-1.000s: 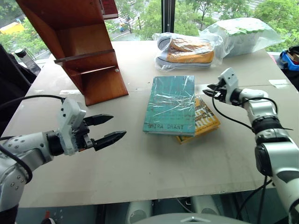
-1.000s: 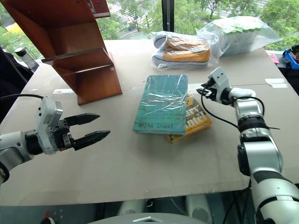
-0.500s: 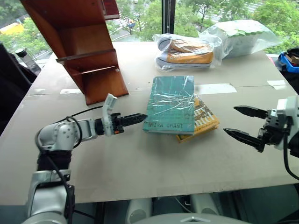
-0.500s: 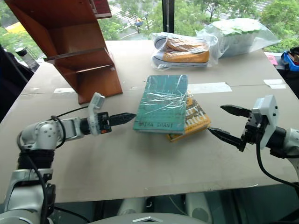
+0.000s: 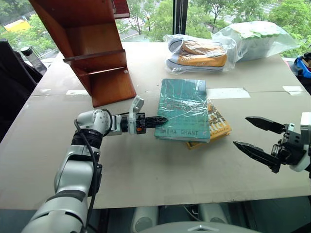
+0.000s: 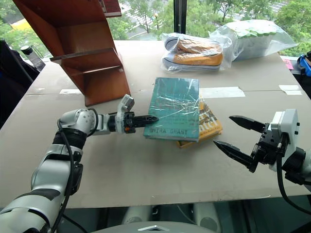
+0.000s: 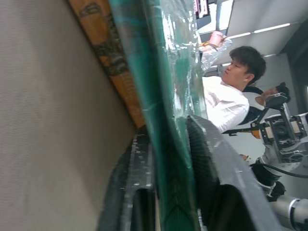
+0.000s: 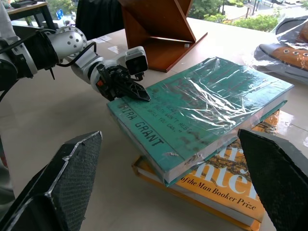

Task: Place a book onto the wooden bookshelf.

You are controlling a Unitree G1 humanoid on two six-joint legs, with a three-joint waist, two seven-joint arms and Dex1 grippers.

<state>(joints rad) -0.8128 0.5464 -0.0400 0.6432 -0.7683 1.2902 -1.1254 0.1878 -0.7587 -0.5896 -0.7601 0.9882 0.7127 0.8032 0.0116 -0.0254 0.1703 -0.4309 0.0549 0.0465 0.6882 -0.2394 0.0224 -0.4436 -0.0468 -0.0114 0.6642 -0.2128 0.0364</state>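
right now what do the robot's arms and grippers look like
Both arms are silver-grey metal segments joined by black rings, with thin black cables looping along them. The left gripper has two slim, pointed black fingers behind a small white camera block, with orange-red bits at the finger base. The right gripper has the same tapered black fingers and a white boxy wrist housing; up close the finger pads look rough and grainy.

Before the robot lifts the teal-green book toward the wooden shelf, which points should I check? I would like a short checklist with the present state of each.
1. Left gripper shut on the corner of the teal-green plastic-wrapped book: ok.
2. Firmness of that corner grip: cannot tell.
3. Book free of the yellow-orange book: not ok, it lies on top of it.
4. Right gripper open and apart from both books: ok.
5. Reddish-brown wooden bookshelf has a free shelf: ok.
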